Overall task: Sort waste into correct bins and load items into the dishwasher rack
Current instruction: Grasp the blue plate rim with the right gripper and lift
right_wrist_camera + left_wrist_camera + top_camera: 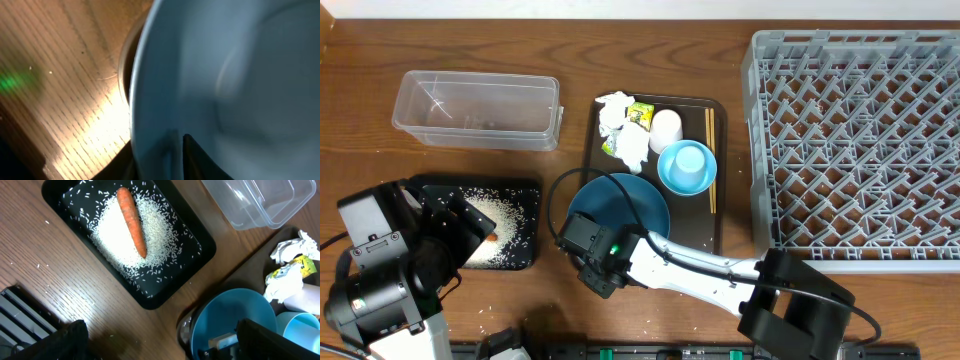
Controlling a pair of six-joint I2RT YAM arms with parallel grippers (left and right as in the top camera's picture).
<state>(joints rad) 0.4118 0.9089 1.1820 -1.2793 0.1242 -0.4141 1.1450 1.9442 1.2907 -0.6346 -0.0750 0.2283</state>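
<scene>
overhead: straight down, whole worktop (pixel 650 60)
left wrist: raised, black tray (pixel 150 297) beyond jaws
right wrist: close, plate (pixel 225 90) at jaws
shared: plate

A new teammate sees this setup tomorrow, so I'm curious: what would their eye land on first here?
Probably the big grey dishwasher rack, filling the table's right side with no dishes in it. Next, the orange carrot lying on a heap of white rice in the black tray at lower left. Then the right gripper, close against the rim of the blue bowl.
</scene>
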